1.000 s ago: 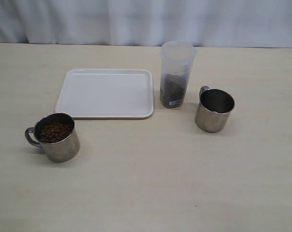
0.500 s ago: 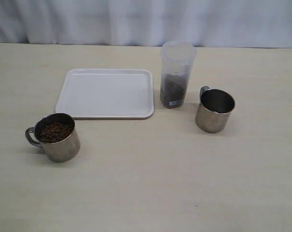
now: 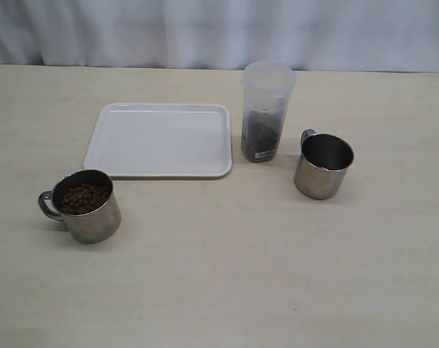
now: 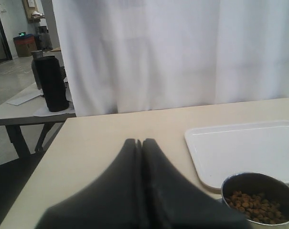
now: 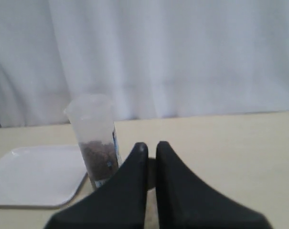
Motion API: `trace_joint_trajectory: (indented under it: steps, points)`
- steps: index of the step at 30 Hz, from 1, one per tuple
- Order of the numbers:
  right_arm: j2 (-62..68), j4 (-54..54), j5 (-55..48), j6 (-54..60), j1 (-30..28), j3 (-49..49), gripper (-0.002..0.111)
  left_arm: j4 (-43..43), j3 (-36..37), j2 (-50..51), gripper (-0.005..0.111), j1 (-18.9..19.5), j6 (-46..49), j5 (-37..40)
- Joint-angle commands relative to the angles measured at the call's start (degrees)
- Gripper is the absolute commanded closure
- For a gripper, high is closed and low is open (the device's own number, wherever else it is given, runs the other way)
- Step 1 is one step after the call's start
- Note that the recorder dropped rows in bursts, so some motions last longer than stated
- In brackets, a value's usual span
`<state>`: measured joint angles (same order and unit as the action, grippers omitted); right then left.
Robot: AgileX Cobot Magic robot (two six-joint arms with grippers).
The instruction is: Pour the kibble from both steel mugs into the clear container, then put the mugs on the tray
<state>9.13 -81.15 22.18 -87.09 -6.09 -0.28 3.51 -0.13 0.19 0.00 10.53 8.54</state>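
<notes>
Table (image 3: 219,275) unchanged over the last second; only a dark sliver at right edge left exterior view. Left gripper (image 4: 140,142) and right gripper (image 5: 151,145) pinched closed, empty. Left mug (image 3: 96,221) holds kibble (image 3: 83,197) near tray (image 3: 159,139); right mug (image 3: 323,165), beside part-filled container (image 3: 265,112), looks empty; left pour pending

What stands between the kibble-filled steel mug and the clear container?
Only the white tray lies across the line from the kibble-filled steel mug to the clear container; it is low, so a lifted mug should pass over.
</notes>
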Motion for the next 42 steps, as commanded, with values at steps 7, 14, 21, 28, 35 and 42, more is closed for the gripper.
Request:
trace_joint_trajectory:
  steps: [7, 14, 21, 28, 35, 42]
  points:
    - [-9.13, 13.75, 1.53, 5.33, 1.37, 0.28, 0.104, -0.05, 0.13, -0.19, 0.107, 0.09, -0.15, -0.31]
    - [-9.13, 48.54, -7.65, 37.46, 7.61, 0.28, 0.104, -0.05, 0.13, -0.19, 0.107, 0.09, -0.15, -0.31]
    - [-9.13, 74.57, -26.63, 73.45, 8.93, 0.28, 0.104, 0.08, 0.13, -0.19, 0.107, 0.09, -0.15, -0.41]
    - [-9.13, 77.99, -32.75, 79.59, 8.93, 0.28, 0.104, 0.08, 0.13, -0.19, 0.107, 0.09, -0.15, -0.41]
    - [-9.13, 81.81, -32.65, 92.2, 8.93, 0.28, 0.104, 0.08, 0.13, -0.19, 0.107, 0.09, -0.15, -0.41]
    - [-9.13, 81.62, -31.72, 92.3, 12.97, 0.28, 0.104, 0.08, 0.13, -0.19, 0.107, 0.09, -0.15, -0.41]
